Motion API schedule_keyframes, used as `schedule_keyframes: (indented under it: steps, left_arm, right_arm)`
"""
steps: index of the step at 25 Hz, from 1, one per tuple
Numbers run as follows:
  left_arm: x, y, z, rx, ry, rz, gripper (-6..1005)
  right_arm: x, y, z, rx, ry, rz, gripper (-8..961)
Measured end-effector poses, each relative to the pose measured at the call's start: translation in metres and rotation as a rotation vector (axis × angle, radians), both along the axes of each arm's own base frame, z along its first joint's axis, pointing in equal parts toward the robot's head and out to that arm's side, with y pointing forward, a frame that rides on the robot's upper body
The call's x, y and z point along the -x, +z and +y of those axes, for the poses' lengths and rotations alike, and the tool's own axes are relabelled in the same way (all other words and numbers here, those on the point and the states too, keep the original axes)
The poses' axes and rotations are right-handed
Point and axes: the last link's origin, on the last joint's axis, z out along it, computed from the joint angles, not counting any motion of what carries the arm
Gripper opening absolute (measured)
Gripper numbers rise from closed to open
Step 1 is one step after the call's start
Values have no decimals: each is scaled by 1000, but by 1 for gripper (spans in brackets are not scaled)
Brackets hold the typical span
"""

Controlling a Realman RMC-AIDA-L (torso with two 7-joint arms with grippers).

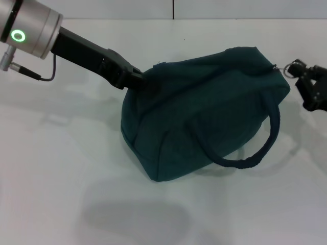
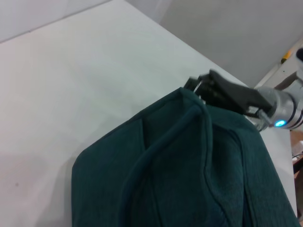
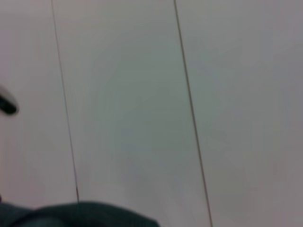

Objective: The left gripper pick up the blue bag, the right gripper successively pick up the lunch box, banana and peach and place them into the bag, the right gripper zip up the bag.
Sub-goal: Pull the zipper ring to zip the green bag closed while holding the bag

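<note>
Two grippers flank blue bag (image 1: 204, 112), we note. Left gripper (image 1: 137, 81) clamps bag's left upper edge, fabric bunched there, bag resting on white table (image 1: 61, 153), shadow beneath. One loop handle (image 1: 255, 148) droops down front. Right gripper (image 1: 306, 84) sits just beside bag's right end at silver ring pull (image 1: 292, 67); we cannot tell if fingers pinch ring.

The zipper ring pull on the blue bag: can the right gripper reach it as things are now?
Probably yes. The right gripper sits right beside the ring pull at the blue bag's end, with nothing between them. The left gripper holds the opposite end.
</note>
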Motion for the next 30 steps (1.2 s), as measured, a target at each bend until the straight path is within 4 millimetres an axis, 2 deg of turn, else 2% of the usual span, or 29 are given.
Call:
schedule_keyframes:
  steps: [4,16,23,27,30]
  left_arm:
    - [0,6,3,-26,-3,-25,59]
    - [7,16,4,-48,3,-32,60]
    - [10,17,3,-54,5,-32,60]
    - [10,17,3,-58,-3,-35,60]
    - [12,17,3,-63,3,-37,60]
  right_arm:
    - [-2,-10,-1,34,-17,-35,35]
    - [-11,-17,6,44,-87,-94,36]
    - [3,-39,7,151,-16,-158,36]
    - [7,-43,4,173,17,-160,36]
    - [16,-40,-6,184,97,-113,37]
